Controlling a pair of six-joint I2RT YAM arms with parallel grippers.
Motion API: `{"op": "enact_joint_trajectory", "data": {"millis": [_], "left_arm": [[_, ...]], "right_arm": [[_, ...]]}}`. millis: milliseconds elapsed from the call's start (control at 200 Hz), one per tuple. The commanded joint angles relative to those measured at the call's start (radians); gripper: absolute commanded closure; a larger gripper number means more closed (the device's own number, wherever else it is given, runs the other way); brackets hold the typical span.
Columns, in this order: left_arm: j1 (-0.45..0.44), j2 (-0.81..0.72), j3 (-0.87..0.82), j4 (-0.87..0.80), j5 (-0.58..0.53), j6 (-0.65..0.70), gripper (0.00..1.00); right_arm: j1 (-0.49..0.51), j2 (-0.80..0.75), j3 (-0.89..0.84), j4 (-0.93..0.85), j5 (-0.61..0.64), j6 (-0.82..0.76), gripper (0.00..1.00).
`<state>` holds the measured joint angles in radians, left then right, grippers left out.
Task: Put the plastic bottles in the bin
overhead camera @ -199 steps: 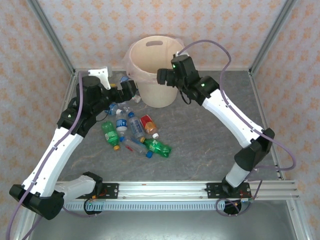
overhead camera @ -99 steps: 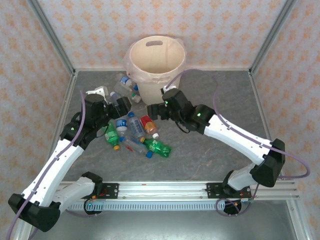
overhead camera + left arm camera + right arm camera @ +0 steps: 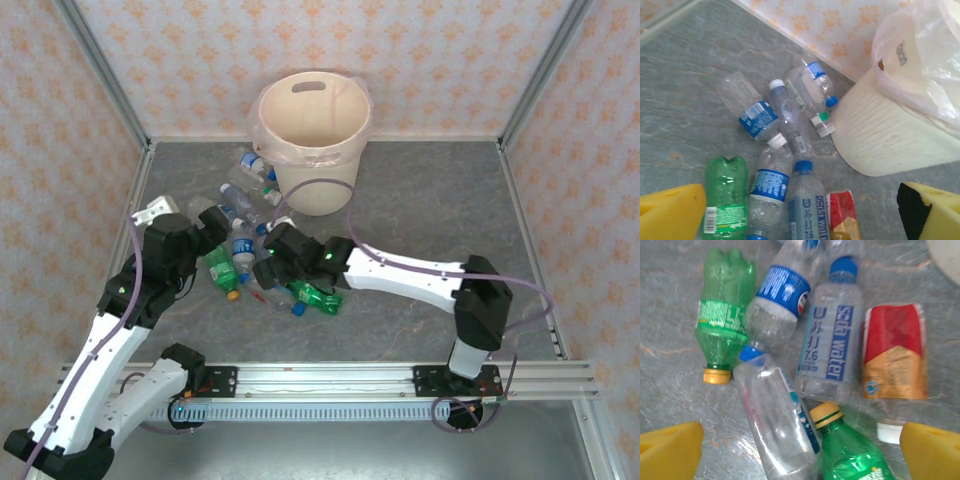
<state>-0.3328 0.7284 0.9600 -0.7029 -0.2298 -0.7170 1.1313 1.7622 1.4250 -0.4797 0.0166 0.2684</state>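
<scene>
Jaws spread wide, the right pincer (image 3: 800, 455) hangs straight over the plastic bottles (image 3: 240, 252). They are heaped on the grey tabletop (image 3: 420, 210) left of centre, w/ a few more strewn at the foot of the bin (image 3: 318, 185) by the back wall. Between its yellow fingers (image 3: 670, 452) lie two candidates. One is a clear bottle (image 3: 782, 440), its long axis slanting across the gap; which end carries the cap is hard to tell. The other is a green bottle (image 3: 850, 460), yellow cap pointing away from the pincer, body running back under it. Just beyond, a soda-water bottle (image 3: 830, 340) lies roughly square to the line btwn the fingers, blue cap pointing away. A red-labelled bottle (image 3: 895, 355) lies alongside it, white cap pointing back. The left pincer (image 3: 800, 215), likewise wide open and holding nothing, sits at the heap's left edge, bottles ahead of it, not under it. The right arm looks nearer, so a straight drop onto the green neck seems the likely move.
</scene>
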Motion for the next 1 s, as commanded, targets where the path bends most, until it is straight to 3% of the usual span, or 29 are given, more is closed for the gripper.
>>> {"op": "enact_joint_trajectory", "data": {"millis": [0,200,330,996], "left_arm": [[0.006,-0.045,0.010,-0.063,-0.106,-0.024,0.01],[0.007,-0.110,0.023,-0.060,-0.150,-0.007,0.01],[0.006,-0.117,0.031,-0.065,-0.154,0.000,0.01],[0.006,-0.164,0.027,-0.062,-0.138,0.007,0.01]], "right_arm": [[0.030,0.063,0.075,0.006,-0.013,-0.017,0.00],[0.036,0.206,0.179,-0.069,-0.092,-0.057,0.18],[0.036,0.265,0.219,-0.103,-0.109,-0.079,0.23],[0.046,0.373,0.227,-0.141,-0.109,-0.106,0.29]]}}
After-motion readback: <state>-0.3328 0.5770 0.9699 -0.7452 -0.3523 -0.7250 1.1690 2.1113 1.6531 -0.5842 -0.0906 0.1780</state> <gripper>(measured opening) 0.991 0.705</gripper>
